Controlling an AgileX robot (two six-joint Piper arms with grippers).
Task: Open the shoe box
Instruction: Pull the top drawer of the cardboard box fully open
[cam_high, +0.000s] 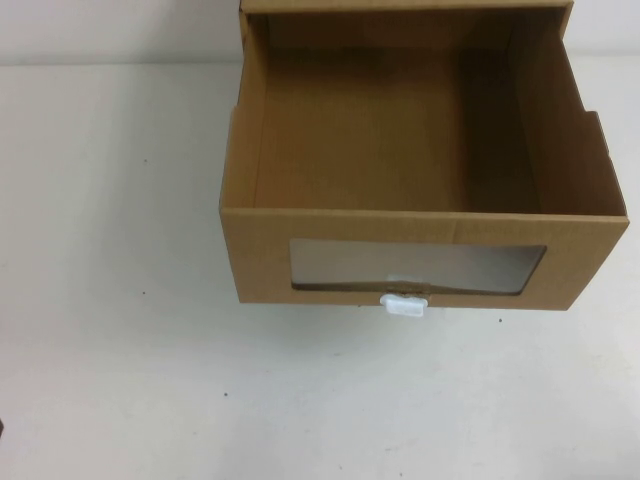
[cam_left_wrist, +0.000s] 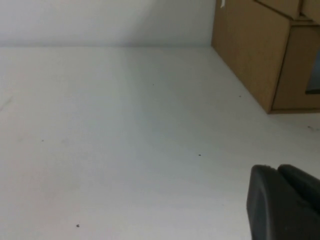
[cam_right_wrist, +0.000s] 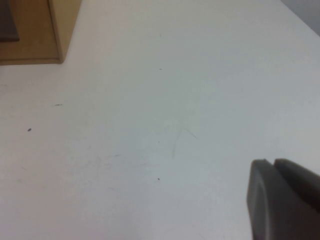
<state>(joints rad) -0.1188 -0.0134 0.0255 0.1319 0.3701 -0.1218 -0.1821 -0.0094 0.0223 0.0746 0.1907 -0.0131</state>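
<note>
Tabletop (cam_high: 120, 380), white and speckled, carries an open cardboard box (cam_high: 420, 255) by a pale wall (cam_high: 100, 30). The left gripper (cam_left_wrist: 277, 171) and right gripper (cam_right_wrist: 274, 164) hang low over the tabletop on either side of the box, each with fingers pressed together.

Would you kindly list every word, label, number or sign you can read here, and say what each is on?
No readable text in any view.
Shoe box: plain brown cardboard, clear window, no print.
White tab on its front lower edge: blank.
Table: only dark specks.
Left gripper, shut, low over the table left of the box: unmarked.
Right gripper, shut, low over the table right of the box: unmarked.
</note>
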